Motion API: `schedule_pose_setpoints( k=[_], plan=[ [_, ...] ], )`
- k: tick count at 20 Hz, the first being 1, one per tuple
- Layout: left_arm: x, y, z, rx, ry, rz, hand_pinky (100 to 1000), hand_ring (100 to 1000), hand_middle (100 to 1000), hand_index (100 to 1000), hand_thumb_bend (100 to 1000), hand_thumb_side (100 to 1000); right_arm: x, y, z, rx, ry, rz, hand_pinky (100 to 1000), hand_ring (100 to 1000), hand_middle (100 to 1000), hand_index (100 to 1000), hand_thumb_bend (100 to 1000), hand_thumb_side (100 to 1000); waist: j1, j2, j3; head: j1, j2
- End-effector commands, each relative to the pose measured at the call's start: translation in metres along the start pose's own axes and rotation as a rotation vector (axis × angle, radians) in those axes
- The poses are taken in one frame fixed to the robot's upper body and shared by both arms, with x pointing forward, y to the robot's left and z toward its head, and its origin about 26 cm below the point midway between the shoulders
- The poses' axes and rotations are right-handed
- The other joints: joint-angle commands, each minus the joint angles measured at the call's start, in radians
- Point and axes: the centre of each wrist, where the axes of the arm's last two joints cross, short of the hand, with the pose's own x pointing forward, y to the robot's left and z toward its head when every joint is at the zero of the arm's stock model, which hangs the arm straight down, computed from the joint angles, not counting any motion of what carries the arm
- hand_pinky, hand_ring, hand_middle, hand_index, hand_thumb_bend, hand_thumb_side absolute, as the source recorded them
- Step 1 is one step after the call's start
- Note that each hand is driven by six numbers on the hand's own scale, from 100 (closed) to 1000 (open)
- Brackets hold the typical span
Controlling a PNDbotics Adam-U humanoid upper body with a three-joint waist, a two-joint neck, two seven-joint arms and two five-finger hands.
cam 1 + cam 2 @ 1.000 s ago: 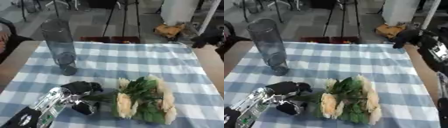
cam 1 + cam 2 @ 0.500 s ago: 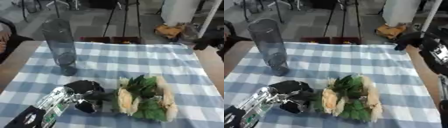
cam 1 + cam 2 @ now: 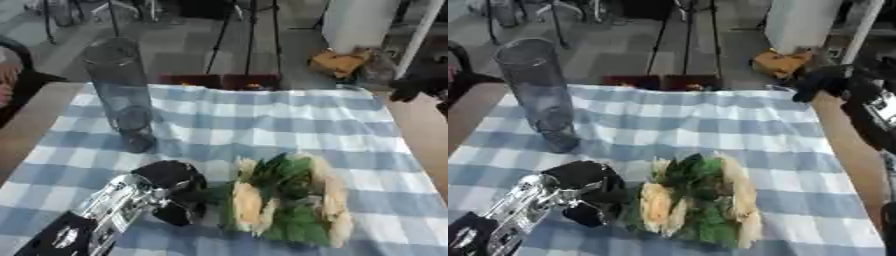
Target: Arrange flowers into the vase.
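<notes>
Flowers (image 3: pixel 284 200) lie on the checked table (image 3: pixel 262 115), their stems pinched in the curled left hand (image 3: pixel 175 190), the tall glass vase (image 3: pixel 121 92) standing well apart, while the right hand (image 3: pixel 820 82) hangs open, far right.

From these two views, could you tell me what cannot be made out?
- Flower stems: partly hidden behind the left hand and the flowers, both views.
- Left hand's grip: fingers blurred against the leaves.
- Right hand: dark and blurred, right eye view.
- Vase contents: glass too murky.
</notes>
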Motion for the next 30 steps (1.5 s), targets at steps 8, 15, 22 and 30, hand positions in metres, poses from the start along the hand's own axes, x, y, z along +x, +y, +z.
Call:
schedule_pose_setpoints(
  k=[8, 15, 22, 30],
  plan=[
    [-0.019, -0.028, -0.009, 0.008, 0.094, 0.011, 145, 343, 463, 663, 100, 301, 0.005, -0.011, -0.001, 0.043, -0.046, 0.064, 781, 602, 510, 782, 100, 1000, -0.005, -0.005, -0.002, 0.001, -0.018],
    [-0.024, -0.041, -0.015, 0.02, 0.103, 0.023, 100, 292, 406, 593, 100, 247, 0.006, -0.012, 0.0, 0.027, -0.041, 0.06, 782, 599, 509, 781, 100, 1000, -0.005, -0.005, -0.004, 0.002, -0.017],
    [-0.025, -0.043, -0.016, 0.059, 0.091, 0.049, 100, 100, 209, 407, 100, 226, 0.005, -0.012, 0.003, 0.025, -0.027, 0.064, 783, 595, 506, 780, 100, 1000, -0.005, -0.004, -0.004, 0.003, -0.018],
    [-0.029, -0.047, -0.018, 0.094, 0.093, 0.09, 100, 100, 100, 253, 100, 244, 0.004, -0.013, 0.005, 0.015, -0.023, 0.067, 783, 593, 504, 780, 100, 1000, -0.007, -0.002, -0.01, 0.008, -0.026]
  ],
)
